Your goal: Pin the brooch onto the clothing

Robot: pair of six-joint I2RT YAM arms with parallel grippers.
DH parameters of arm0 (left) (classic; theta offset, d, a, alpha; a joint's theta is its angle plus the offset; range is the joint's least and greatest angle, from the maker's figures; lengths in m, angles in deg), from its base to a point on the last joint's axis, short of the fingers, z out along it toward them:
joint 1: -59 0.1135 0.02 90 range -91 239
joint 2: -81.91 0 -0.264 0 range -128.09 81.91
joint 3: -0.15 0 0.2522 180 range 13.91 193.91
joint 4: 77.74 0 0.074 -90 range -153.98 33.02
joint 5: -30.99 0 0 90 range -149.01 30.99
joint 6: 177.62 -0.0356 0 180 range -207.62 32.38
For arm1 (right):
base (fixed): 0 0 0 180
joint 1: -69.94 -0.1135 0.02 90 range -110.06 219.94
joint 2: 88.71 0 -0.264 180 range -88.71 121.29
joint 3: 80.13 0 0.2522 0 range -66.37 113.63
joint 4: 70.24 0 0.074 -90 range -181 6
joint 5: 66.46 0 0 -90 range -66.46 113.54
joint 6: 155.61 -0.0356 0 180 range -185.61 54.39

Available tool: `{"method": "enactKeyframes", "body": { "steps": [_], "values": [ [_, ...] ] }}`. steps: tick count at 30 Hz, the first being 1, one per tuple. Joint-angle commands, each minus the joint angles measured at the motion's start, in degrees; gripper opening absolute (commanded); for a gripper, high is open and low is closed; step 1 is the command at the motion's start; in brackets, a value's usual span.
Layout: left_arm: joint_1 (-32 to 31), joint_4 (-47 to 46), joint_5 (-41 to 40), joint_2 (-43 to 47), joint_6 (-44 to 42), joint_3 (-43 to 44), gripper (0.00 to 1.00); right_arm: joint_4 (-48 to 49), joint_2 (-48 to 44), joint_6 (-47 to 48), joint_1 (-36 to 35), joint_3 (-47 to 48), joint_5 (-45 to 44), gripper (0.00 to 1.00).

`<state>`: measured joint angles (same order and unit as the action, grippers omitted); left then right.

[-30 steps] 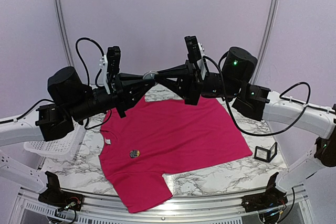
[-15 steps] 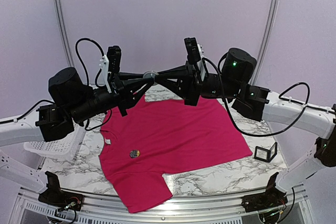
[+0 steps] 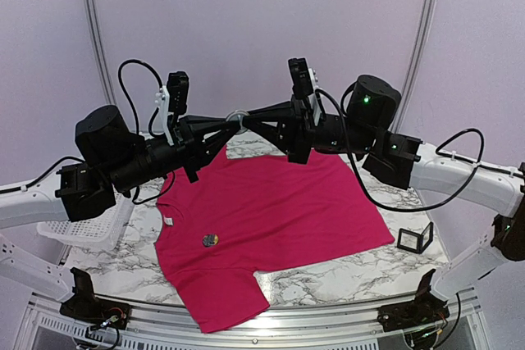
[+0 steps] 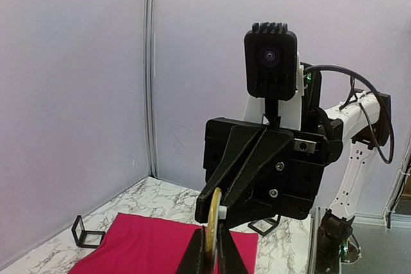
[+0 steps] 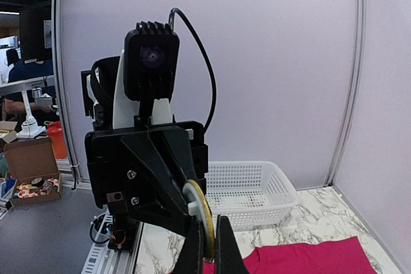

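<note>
The white marble counter (image 3: 344,280) has the pink shirt (image 3: 279,206) lying flat on it, neck to the left and hem to the right. The left arm (image 3: 107,141) and right arm (image 3: 373,104) are both lifted high. They meet tip to tip in the air over the far edge of the shirt. A white basket (image 3: 82,231) sits at the left and a little black frame (image 3: 415,238) at the right. Between the two tips is the brooch (image 3: 237,115), a small round disc. The left jaws and the right jaws are both pinched almost shut on it, one from each side. So the shirt is down below the brooch and closer to the arm bases. I think the brooch has to come down toward the chest, where the left arm is nearer. The top view shows the whole shirt and a small round badge (image 3: 210,240) on it, but the brooch is only a grey dot there. The wrist views show the brooch (image 4: 212,221) on edge, with a yellow rim, and just a corner of shirt.
</note>
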<state>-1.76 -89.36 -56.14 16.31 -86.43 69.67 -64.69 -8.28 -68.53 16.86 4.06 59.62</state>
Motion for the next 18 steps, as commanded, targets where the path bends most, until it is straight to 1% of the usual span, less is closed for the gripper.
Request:
{"method": "enactKeyframes", "body": {
  "steps": [1, 3, 5, 10, 15, 18],
  "values": [
    [0.9, -1.4, -4.0, 1.3, -0.2, -0.7, 0.09, -0.6, -1.8, 0.5, -0.6, 0.6, 1.1, 0.0],
    [0.9, -1.3, -4.1, 1.7, -0.5, -1.1, 0.12, -0.6, -1.7, 0.0, -0.3, 0.6, 0.9, 0.0],
    [0.9, -1.3, -4.2, 1.9, -0.8, -1.4, 0.16, -0.6, -1.6, -0.7, 0.1, 0.7, 0.8, 0.0],
    [0.9, -1.3, -4.7, 2.3, -0.9, -1.9, 0.22, -0.4, -1.6, -1.1, 0.7, 0.7, 0.8, 0.0],
    [0.8, -1.1, -3.9, 1.5, -3.4, -1.6, 0.43, -0.3, -1.1, -1.4, 0.7, 1.0, 0.6, 0.0],
    [0.6, -0.3, -2.3, 0.6, -4.0, -0.1, 0.52, -0.4, -0.8, -1.5, 0.7, 1.2, 0.4, 0.0]
  ]
}}
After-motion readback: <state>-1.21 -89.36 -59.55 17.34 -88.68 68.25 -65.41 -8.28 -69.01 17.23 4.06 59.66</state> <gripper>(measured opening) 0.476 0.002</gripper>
